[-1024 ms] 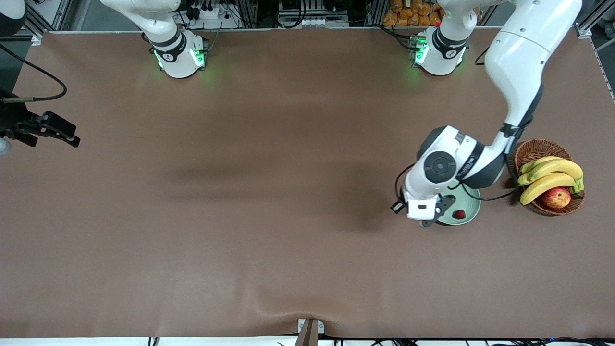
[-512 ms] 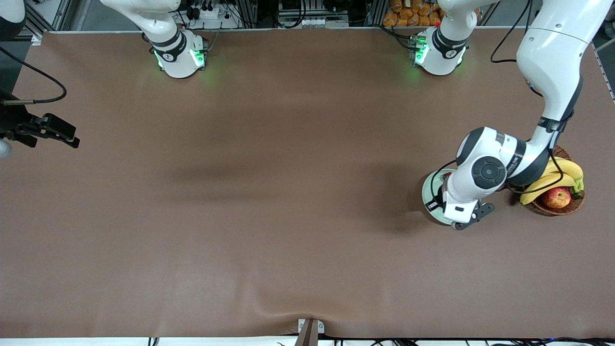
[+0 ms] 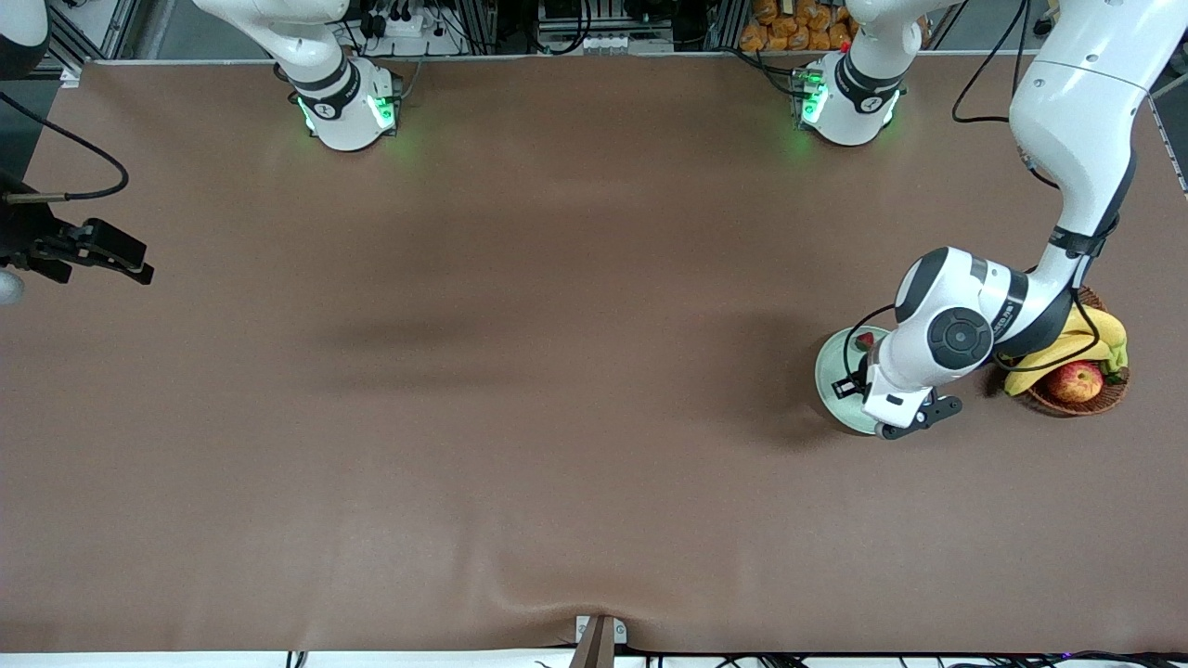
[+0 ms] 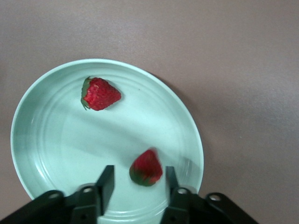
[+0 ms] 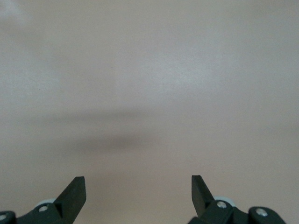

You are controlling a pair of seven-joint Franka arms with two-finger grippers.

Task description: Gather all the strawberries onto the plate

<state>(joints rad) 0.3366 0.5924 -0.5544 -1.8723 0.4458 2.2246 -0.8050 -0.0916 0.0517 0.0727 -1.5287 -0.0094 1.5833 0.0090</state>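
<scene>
Left gripper (image 4: 136,182): over the plate (image 4: 51,140), jaws parted, a strawberry (image 4: 146,168) blurred between the fingers and clear of both; released, judged to be dropping or just landed.

Second strawberry (image 4: 100,93): lying on the plate floor near the rim, well apart from the first. A third is not visible in any view; the arm's wrist covers much of the plate in the front view, so its place cannot be told.

Plate (image 3: 829,371): on the table toward the left arm's end, just beside the basket (image 3: 1109,394) holding bananas (image 3: 1095,339) and an apple (image 3: 1077,380).

Right gripper (image 5: 138,189): jaws wide apart, nothing between them, only bare brown table (image 5: 149,70) below; in the front view it (image 3: 135,264) sits at the table edge toward the right arm's end. That arm waits.

Risk: the freed berry lies near the plate's rim; judged likely to roll or bounce over the edge if it lands with sideways speed. A finger brushing it on the way up could flick it out.

Change from the earlier frames: a second ago the left gripper sat over the plate's edge toward the right arm's end, with one berry showing on the plate; it has since crossed toward the basket and its jaws have parted. The right gripper has not moved.
</scene>
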